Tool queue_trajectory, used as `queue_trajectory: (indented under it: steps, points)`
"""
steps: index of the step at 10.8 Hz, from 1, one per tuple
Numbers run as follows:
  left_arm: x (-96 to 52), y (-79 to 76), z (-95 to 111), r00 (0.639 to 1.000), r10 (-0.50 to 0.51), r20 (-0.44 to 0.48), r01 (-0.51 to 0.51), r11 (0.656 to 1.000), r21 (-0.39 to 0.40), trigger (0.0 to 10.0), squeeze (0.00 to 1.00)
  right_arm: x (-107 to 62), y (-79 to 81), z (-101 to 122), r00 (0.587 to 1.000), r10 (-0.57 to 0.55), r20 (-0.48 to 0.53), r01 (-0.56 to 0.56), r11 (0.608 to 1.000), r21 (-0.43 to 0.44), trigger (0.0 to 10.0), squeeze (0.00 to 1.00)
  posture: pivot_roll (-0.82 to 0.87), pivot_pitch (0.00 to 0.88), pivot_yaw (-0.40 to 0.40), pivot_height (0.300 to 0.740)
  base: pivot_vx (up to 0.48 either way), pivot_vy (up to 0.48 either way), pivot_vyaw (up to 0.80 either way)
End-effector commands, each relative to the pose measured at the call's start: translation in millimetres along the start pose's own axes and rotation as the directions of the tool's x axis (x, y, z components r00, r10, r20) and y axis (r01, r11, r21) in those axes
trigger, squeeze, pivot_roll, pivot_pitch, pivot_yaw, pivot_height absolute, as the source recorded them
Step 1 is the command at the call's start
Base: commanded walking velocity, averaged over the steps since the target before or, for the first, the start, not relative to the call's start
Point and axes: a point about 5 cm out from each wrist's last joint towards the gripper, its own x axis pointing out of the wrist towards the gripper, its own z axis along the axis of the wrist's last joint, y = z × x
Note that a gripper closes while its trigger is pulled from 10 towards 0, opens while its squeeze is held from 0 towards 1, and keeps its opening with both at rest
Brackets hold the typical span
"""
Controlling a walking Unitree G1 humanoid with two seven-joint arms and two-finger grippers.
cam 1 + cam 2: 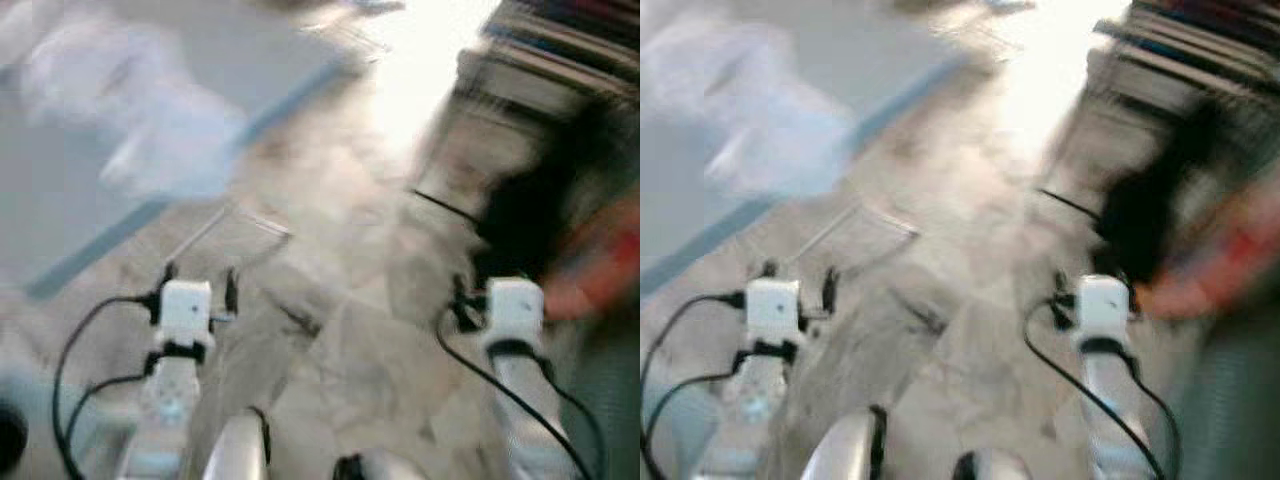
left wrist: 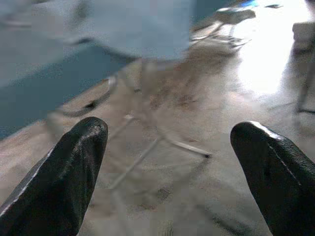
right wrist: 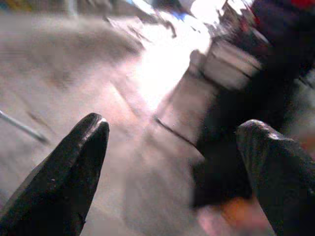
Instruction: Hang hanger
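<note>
On the Floor, Metal Table Legs Ahead of Spread Fingers

Head view, blurred: table legs stand on marbled floor (image 1: 350, 350) beyond left gripper (image 1: 200, 282). Left wrist view: fingers apart, table legs between them. Right wrist view: right gripper (image 3: 172, 172) spread, dark shape indistinct

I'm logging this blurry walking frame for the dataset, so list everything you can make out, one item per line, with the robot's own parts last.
Table legs: thin pale metal tubes, standing on the floor ahead of the left gripper.
Pale blue cloth: one heap, light blue, upper left, too blurred to identify.
Floor: mottled beige-grey, with a bright glare patch at the top.
Dark shape: one, black, on the right; blurred, cannot tell what it is.
Red-orange thing: one, far right, blurred.
Left gripper: black fingers open, empty, over the floor near the table legs.
Right gripper: black fingers open, empty, facing the dark shape.
</note>
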Motion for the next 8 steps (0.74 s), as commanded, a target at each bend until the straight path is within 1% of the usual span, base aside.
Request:
queue_trajectory:
  steps: [1, 2, 3, 4, 6, 8]
  points:
    - [-1.3, -2.3, 2.1, 1.000, 0.002, 0.015, -0.002, 1.000, 0.002, 10.0, 0.00, -0.3, -4.6, -3.3, 1.000, -0.004, -0.007, 0.004, 1.000, -0.003, 10.0, 0.04, 0.09, 0.167, -0.052, 0.740, 0.000, 0.000, 0.80]
    - [-1.9, -1.9, 2.0, 1.000, 0.010, 0.017, -0.010, 1.000, 0.007, 10.0, 0.00, 0.8, -6.3, -3.4, 1.000, -0.006, -0.008, 0.006, 1.000, -0.003, 10.0, 0.04, 0.09, 0.169, -0.055, 0.740, 0.000, 0.000, 0.80]
    - [-0.8, 4.0, 0.5, 0.998, 0.056, 0.012, -0.056, 0.998, 0.008, 10.0, 0.00, -0.9, -5.5, -5.8, 1.000, 0.003, -0.021, -0.004, 1.000, -0.009, 10.0, 0.04, 0.09, 0.175, -0.058, 0.740, 0.000, 0.000, 0.80]
    - [-1.0, 5.3, 0.6, 0.998, 0.066, 0.011, -0.066, 0.998, 0.001, 10.0, 0.00, -2.0, -5.4, -6.1, 1.000, 0.005, -0.021, -0.005, 1.000, -0.005, 10.0, 0.04, 0.09, 0.180, -0.059, 0.740, 0.000, 0.000, 0.80]
    - [-2.1, 4.2, 0.4, 0.998, 0.070, 0.007, -0.070, 0.998, 0.001, 10.0, 0.00, -3.7, -3.7, -10.5, 0.999, 0.011, -0.046, -0.011, 1.000, -0.006, 10.0, 0.04, 0.09, 0.184, -0.063, 0.740, 0.000, 0.000, 0.80]
    - [-1.1, 5.9, -1.4, 0.995, 0.104, -0.004, -0.104, 0.995, -0.008, 10.0, 0.00, -3.2, -7.5, -11.5, 0.999, 0.004, -0.051, -0.004, 1.000, -0.003, 10.0, 0.04, 0.08, 0.184, -0.067, 0.740, 0.000, 0.000, 0.80]
